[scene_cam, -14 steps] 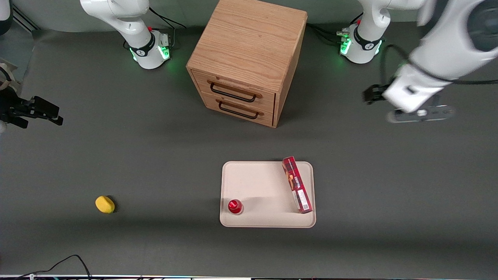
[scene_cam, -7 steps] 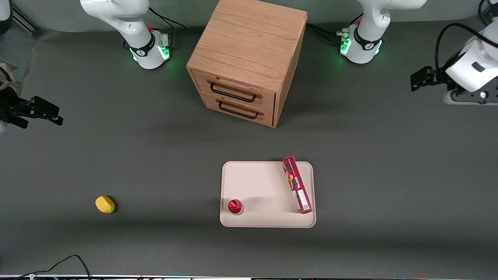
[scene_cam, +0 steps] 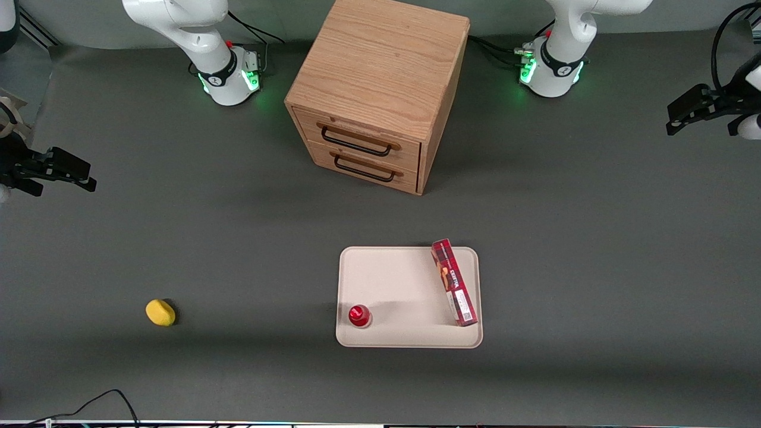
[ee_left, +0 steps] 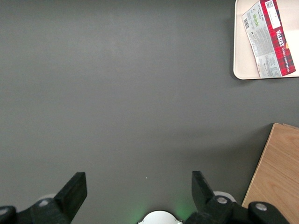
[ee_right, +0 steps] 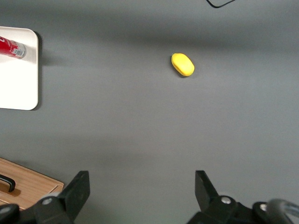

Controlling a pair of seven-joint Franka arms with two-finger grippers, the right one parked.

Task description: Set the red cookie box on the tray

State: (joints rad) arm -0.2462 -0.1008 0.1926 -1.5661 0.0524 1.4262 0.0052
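Note:
The red cookie box (scene_cam: pixel 455 282) stands on its long narrow side on the cream-white tray (scene_cam: pixel 392 279), along the tray's edge toward the working arm's end, with its white label end nearest the front camera. Box (ee_left: pixel 268 37) and tray corner (ee_left: pixel 240 70) also show in the left wrist view. My left gripper (scene_cam: pixel 675 119) hangs high near the table's working-arm end, well away from the tray and farther from the front camera than it. In the wrist view the gripper (ee_left: pixel 138 181) is open and empty over bare mat.
A small red-capped object (scene_cam: pixel 359 315) stands on the tray's near corner toward the parked arm's end. A wooden two-drawer cabinet (scene_cam: pixel 380 89) stands farther from the front camera than the tray. A yellow lump (scene_cam: pixel 160 312) lies toward the parked arm's end.
My left gripper has swung away toward the working arm's end of the table and farther from the front camera. The box and tray have not moved.

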